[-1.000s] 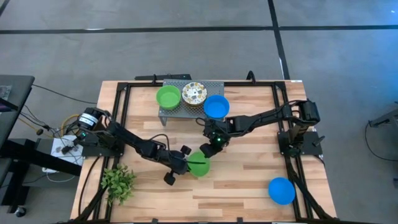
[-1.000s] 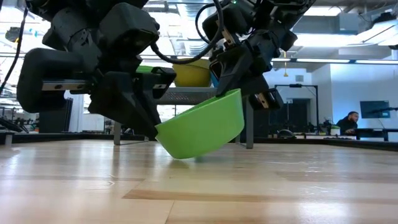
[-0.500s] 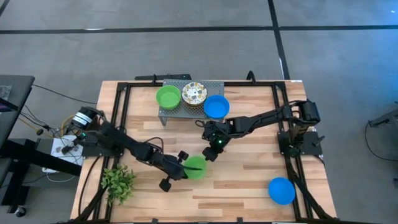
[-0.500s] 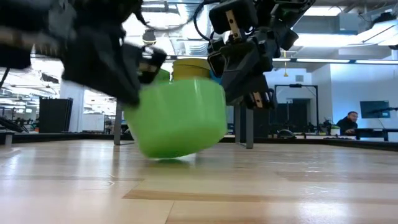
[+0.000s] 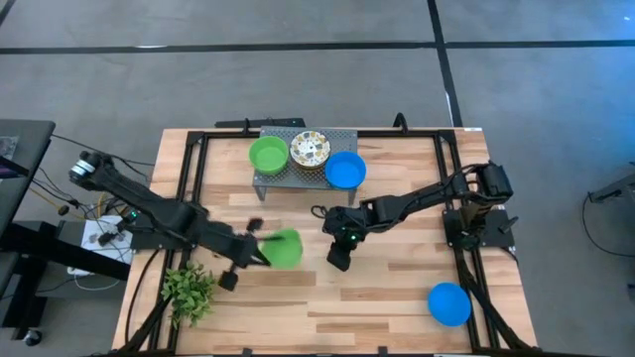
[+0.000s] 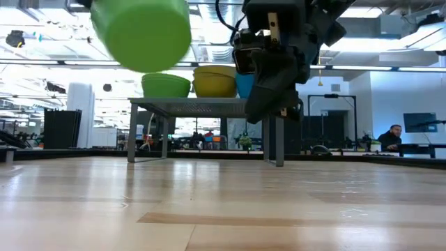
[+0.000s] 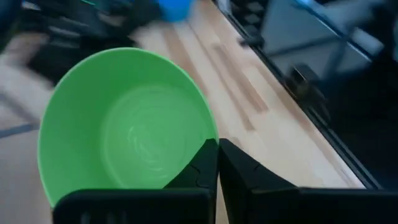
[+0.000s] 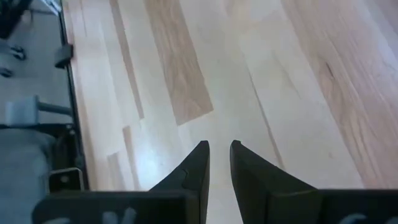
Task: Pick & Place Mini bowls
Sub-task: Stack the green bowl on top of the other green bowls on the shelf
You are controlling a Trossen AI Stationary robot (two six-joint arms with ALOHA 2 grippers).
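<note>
From above, the left gripper (image 5: 260, 250) is clenched on a green bowl (image 5: 285, 249) over the desk (image 5: 397, 297). From low down, the bowl (image 6: 141, 33) hangs high. The right gripper (image 8: 217, 155), nearly closed, holds nothing.

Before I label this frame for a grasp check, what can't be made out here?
- Left tool: high view blurs it with motion; its grip on the green bowl shows only in the left wrist view.
- That bowl, low view: its top is cut off by the frame edge.
- Shelf bowls, low view: the blue one sits hidden behind the right tool.
</note>
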